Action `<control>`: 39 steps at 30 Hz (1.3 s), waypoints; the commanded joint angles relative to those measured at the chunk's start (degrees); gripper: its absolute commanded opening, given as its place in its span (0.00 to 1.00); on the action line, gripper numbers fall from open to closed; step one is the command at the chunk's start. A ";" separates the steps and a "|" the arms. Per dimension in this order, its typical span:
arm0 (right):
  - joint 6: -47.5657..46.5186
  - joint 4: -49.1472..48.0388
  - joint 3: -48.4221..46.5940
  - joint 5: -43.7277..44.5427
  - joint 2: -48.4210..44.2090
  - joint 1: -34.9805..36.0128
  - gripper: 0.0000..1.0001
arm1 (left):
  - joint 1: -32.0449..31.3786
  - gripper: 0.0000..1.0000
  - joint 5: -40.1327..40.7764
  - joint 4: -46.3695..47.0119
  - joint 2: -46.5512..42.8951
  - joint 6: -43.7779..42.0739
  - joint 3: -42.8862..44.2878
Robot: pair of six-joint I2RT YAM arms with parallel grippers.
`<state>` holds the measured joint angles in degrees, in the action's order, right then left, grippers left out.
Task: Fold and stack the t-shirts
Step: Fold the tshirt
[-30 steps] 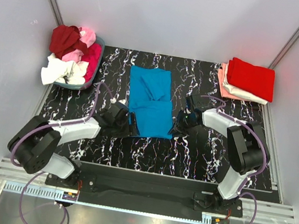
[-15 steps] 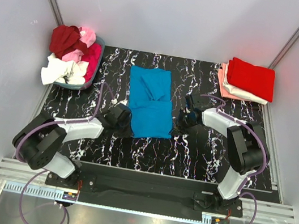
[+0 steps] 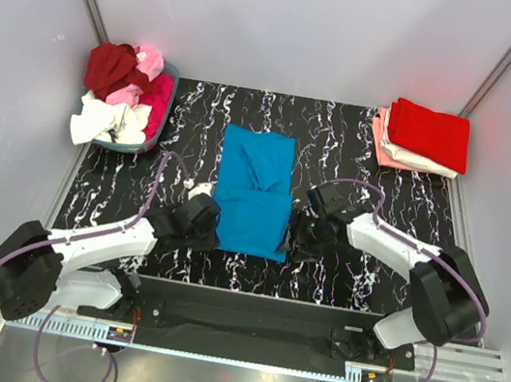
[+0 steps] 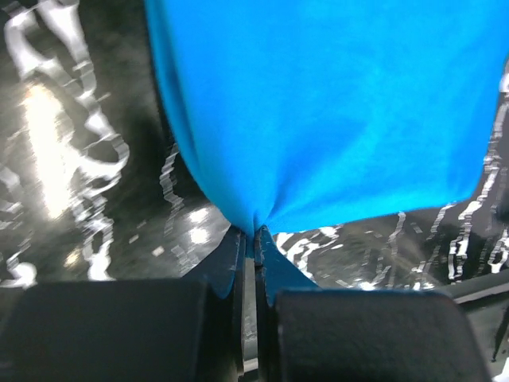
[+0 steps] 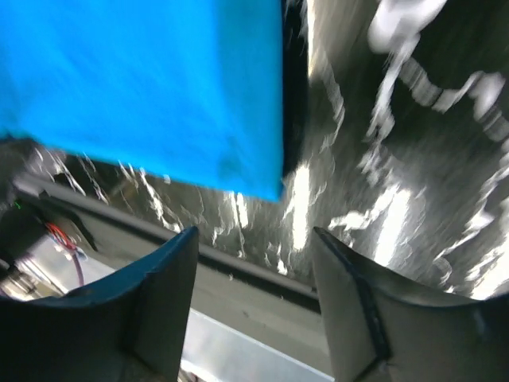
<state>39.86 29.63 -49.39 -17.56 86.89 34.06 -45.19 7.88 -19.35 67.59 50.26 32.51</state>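
Counted: two arms, two grippers, one t-shirt lying out, one basket, one folded stack.
Left gripper (image 4: 256,241): the fingers are pressed together on the near left corner of the blue t-shirt (image 3: 253,191). The cloth bunches into a small point where they pinch it.
Right gripper (image 5: 254,235): the fingers stand apart and hold nothing. The near right corner of the blue t-shirt lies just beyond them, and it touches neither finger.
Desk (image 3: 362,140): black with white veins like marble. It carries all the things.
Blue t-shirt, place: in the middle of the desk, between the two grippers.
Blue t-shirt, direction: its long axis runs from the near edge to the far edge of the desk. It looks folded to a narrow rectangle, with a crease across the middle. I cannot tell which end is the collar.
Basket (image 3: 160,126): a grey tub at the far left corner of the desk. It holds loose t-shirts (image 3: 122,80) heaped above the rim, in dark red, pink, magenta and white. I cannot count them exactly.
Folded stack (image 3: 421,140): at the far right corner, well apart from the basket. Three layers show: a red t-shirt (image 3: 432,132) on top, a cream t-shirt (image 3: 429,163) under it, and a pink t-shirt (image 3: 383,146) at the bottom.
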 commanded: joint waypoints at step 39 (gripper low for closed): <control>21.14 -16.71 7.64 3.76 3.20 8.56 0.20 | -0.86 0.00 0.12 -0.07 -4.92 3.18 -5.97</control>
<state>59.88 12.84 -42.57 -16.91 92.42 42.06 -45.67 8.34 -20.88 64.38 52.66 27.29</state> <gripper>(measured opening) 0.227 0.028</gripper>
